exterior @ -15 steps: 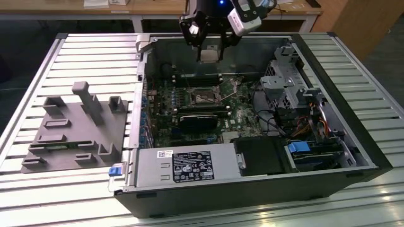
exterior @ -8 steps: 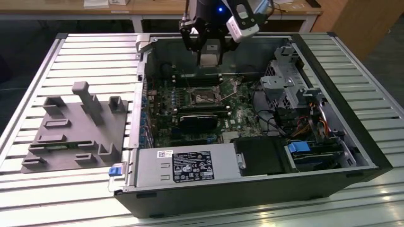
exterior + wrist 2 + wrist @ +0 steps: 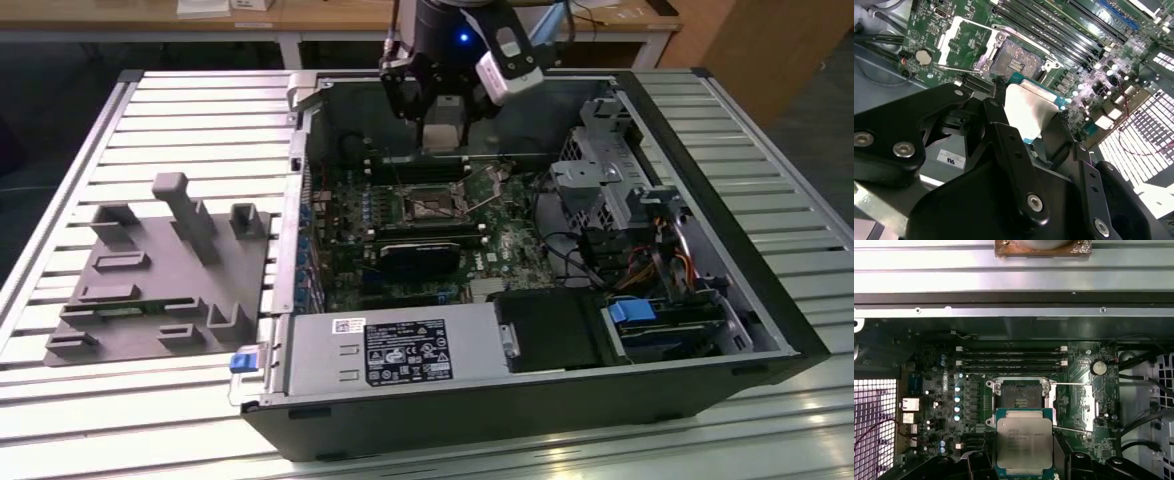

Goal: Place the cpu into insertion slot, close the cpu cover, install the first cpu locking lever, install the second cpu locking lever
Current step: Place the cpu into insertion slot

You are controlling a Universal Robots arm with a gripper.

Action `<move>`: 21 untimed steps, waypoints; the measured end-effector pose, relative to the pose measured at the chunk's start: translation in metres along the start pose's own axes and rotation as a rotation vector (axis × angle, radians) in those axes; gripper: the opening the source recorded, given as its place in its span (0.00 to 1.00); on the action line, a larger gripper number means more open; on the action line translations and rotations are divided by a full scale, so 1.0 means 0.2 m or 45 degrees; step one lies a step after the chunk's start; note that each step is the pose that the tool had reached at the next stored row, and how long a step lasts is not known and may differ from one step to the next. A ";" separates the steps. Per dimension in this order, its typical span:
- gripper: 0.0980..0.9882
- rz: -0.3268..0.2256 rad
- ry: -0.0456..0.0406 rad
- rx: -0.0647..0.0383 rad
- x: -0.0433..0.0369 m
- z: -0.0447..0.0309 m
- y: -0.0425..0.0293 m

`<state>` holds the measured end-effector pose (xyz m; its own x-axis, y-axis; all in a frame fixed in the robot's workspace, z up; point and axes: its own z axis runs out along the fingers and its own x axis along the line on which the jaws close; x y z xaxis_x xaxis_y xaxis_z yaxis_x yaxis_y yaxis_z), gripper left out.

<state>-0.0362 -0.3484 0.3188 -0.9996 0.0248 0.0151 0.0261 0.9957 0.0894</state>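
The gripper [image 3: 1030, 117], nearest the lens, is clenched on the cpu [image 3: 1023, 442]. It grips the chip by its edges, so the pale silvery top with its green rim stays level; we judge this is for square seating. The cpu hangs just beside the bare insertion slot [image 3: 1021, 395]. The cpu cover [image 3: 946, 42] stands open over the green motherboard [image 3: 1079, 365].

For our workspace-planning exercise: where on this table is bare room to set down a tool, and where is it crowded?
Bare slatted table lies beyond the grey fixture tray and on its near side, at the exterior view's left of the computer case. The case interior is crowded: cables, and the gripper holding the cpu near the insertion slot.
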 end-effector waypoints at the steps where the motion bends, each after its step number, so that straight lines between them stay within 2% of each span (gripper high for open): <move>1: 0.49 0.000 0.000 0.000 0.000 0.009 -0.001; 6: 0.49 0.049 -0.005 -0.001 -0.001 0.050 -0.005; 11: 0.49 0.164 -0.016 -0.002 -0.001 0.075 -0.007; 21: 0.49 0.394 -0.036 -0.004 -0.001 0.095 -0.009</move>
<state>-0.0362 -0.3484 0.2997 -0.9440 0.3295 0.0142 0.3294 0.9400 0.0883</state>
